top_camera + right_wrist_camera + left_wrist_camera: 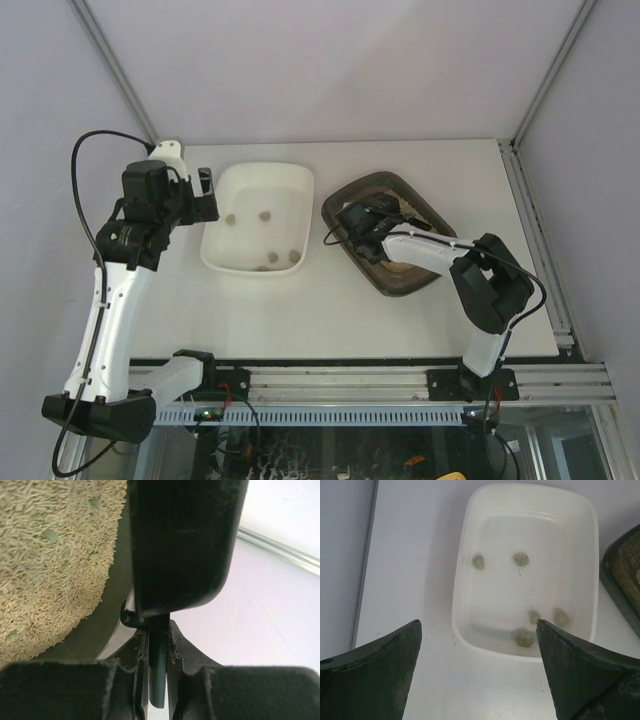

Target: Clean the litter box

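Note:
The litter box (380,178) is a dark tray with beige litter, right of centre on the table. My right gripper (357,226) reaches over its left end and is shut on the thin handle (159,675) of a dark scoop (180,540). In the right wrist view my right gripper (158,640) holds the scoop beside the litter (45,590), which has small greenish bits (50,535) in it. My left gripper (205,188) is open and empty, left of the white tray (305,180). In the left wrist view the left gripper (479,625) hovers just short of that tray.
The white tray (460,595) holds several greenish clumps (521,559). The litter box edge (620,585) shows at the right of the left wrist view. Walls close in the table at the back and sides, with a metal rail (280,550) along the right.

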